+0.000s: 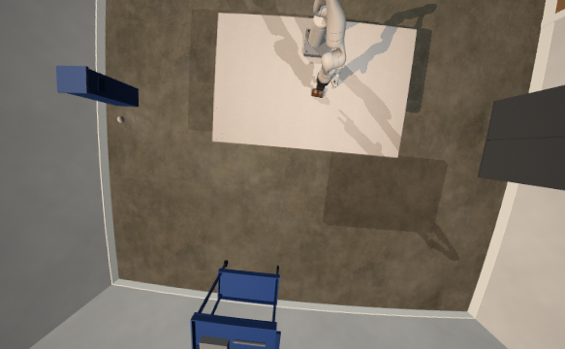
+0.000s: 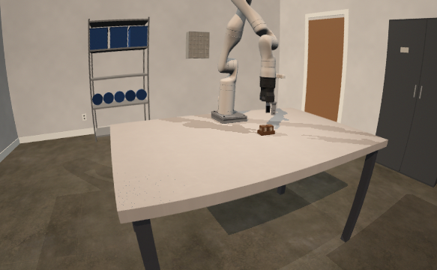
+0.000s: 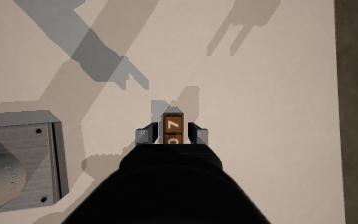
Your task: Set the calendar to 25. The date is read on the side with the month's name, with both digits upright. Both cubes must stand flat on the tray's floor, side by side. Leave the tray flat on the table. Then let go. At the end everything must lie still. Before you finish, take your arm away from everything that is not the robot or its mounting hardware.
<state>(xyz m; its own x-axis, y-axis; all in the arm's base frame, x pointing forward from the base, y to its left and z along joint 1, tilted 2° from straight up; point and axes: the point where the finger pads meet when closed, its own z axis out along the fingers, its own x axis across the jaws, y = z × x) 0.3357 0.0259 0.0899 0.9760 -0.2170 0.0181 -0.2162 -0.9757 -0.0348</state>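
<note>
Pale and broad, the table (image 1: pixel 272 107) (image 2: pixel 203 157) (image 3: pixel 260 100) fills the top view's upper middle and gives the calendar a level footing, which the task demands at the finish. The robot arm (image 1: pixel 335 29) (image 2: pixel 267 49) rises from a grey base plate (image 1: pixel 307 52) (image 2: pixel 218 119) (image 3: pixel 50 197) near the table's far edge in the exterior view, its last stretch pointing down, presumably to reach the calendar from above. At its end, right of centre in the upper half of that view, the gripper (image 2: pixel 270 109) (image 3: pixel 173 129) hangs with its fingers spread and nothing between them, clear of the pieces below; the opening looks chosen to straddle one cube without striking its neighbour.

Below it, just right of centre, sits the brown calendar tray (image 2: pixel 266 133), flat on the tabletop, holding two brown cubes side by side so that they can be read as a pair. In the wrist view, at lower centre, the cubes' upper faces show a 7 (image 3: pixel 173 123) and, partly cut off by the gripper's body, what looks like a 0 (image 3: pixel 173 140). Those are not necessarily the date: the faces on the month side, which count, are too small to read. A descent onto one cube seems likely next, with a nudged tray the risk.
</note>
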